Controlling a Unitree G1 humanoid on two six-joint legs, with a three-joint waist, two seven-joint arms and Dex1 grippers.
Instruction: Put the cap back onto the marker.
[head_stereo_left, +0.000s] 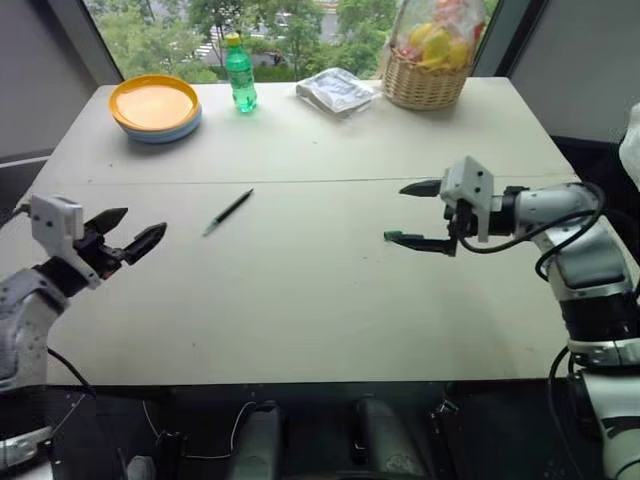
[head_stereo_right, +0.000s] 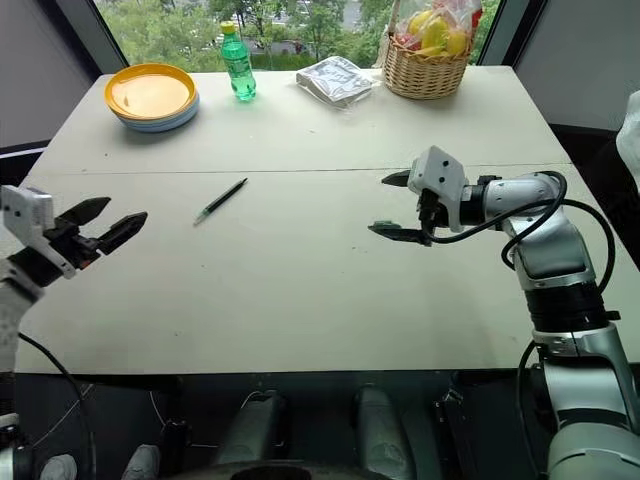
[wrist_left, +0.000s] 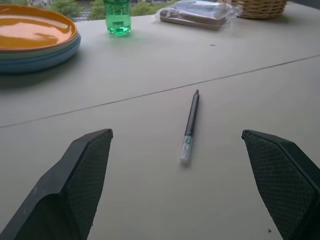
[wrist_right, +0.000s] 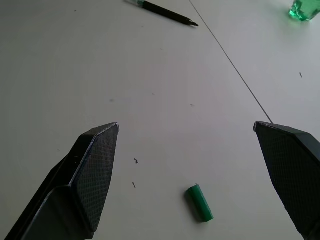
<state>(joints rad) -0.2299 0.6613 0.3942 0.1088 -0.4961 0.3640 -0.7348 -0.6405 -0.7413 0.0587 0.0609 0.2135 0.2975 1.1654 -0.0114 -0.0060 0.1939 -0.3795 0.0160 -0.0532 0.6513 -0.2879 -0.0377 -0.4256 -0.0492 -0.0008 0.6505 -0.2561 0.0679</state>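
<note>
Both hands spread wide and empty over the pale bench (head_stereo_left: 300, 320): left hand (head_stereo_left: 128, 238) over its left side, right hand (head_stereo_left: 412, 212) hovering, nothing gripped, so capping is not begun and both pickups remain. Marker (wrist_left: 190, 125), a thin dark stick with a pale rear end, lies uncapped ahead of the left hand, tip end away from it, between its fingers' line. Cap (wrist_right: 200, 202), a stubby green cylinder, lies on its side just under the right hand, well apart from the marker.
</note>
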